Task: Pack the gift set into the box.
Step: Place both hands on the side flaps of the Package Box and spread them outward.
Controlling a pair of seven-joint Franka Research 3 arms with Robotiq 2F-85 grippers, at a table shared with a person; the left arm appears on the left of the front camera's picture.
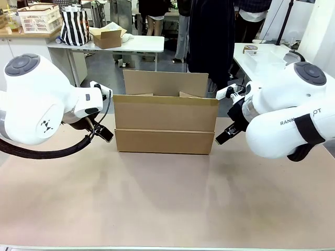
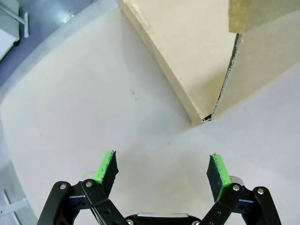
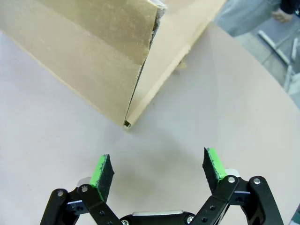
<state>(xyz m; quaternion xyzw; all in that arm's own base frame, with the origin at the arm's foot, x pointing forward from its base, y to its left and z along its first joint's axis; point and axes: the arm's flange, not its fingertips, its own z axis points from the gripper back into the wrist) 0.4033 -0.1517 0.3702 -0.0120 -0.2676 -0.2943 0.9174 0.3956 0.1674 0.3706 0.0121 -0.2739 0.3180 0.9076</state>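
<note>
- Left gripper: jaws spread wide, nothing between the green pads. It hangs low over the table, near the box's left front corner and apart from it.
- Right gripper: also spread wide and empty, pads bare. It mirrors the left one, near the right front corner and not touching.
- Table: a smooth pale top. Judgement: an empty carton will slide on it at a light knock.
- Box: sits mid-table towards the far side, between the two arms. The top is open. The inside is hidden from the front camera, so I cannot tell what is in it.
- Person: dark clothing, standing behind the box at the far edge.
- Rear flap: stands upright.
- Front flap: appears to stand up above the front wall. Its cut edges rise from both corners in the wrist views.
- Step in hand, as I read it: both arms are staged beside the box, and packing has not begun on the robot's side.
- To do it well:
  - Keep the jaws wide until the item is lined up.
  - Lift clear of the upright flap edges before moving inward.
  - Enter from above through the open top, not across the front wall.
  - Let one gripper steady a side wall if the carton shifts.
  - Leave the rear flap upright.
  - Give way to the person's hands.
</note>
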